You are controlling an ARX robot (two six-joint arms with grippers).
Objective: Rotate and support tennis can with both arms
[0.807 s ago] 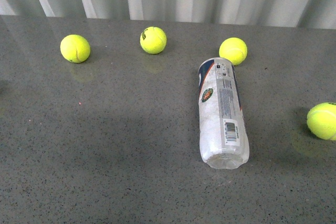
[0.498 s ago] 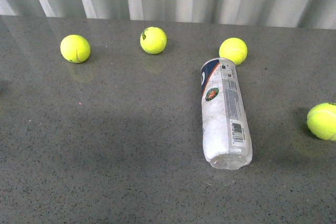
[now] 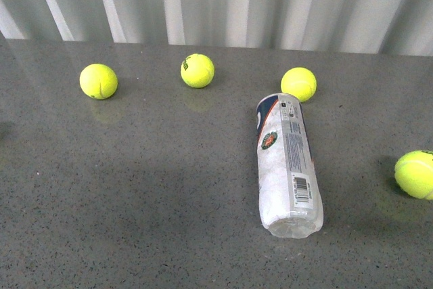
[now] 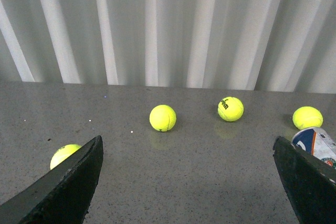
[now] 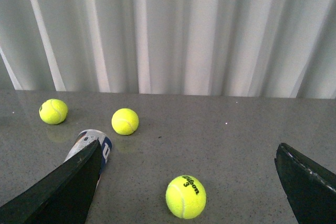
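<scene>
Clear plastic white-labelled tennis can (image 3: 287,160) is lying flat on grey counter (image 3: 135,187), awaiting rotation; left claw (image 4: 187,148), right claw (image 5: 189,150) are gaping, empty.

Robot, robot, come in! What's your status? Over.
Left gripper and right gripper: jaws open, empty. Tennis can lying on its side on table, untouched. One tennis ball close by its far end.

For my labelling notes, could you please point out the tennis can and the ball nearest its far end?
tennis can (image 3: 287,164), front view, middle of its label.
nearest ball (image 3: 298,84), front view, its centre.
</scene>
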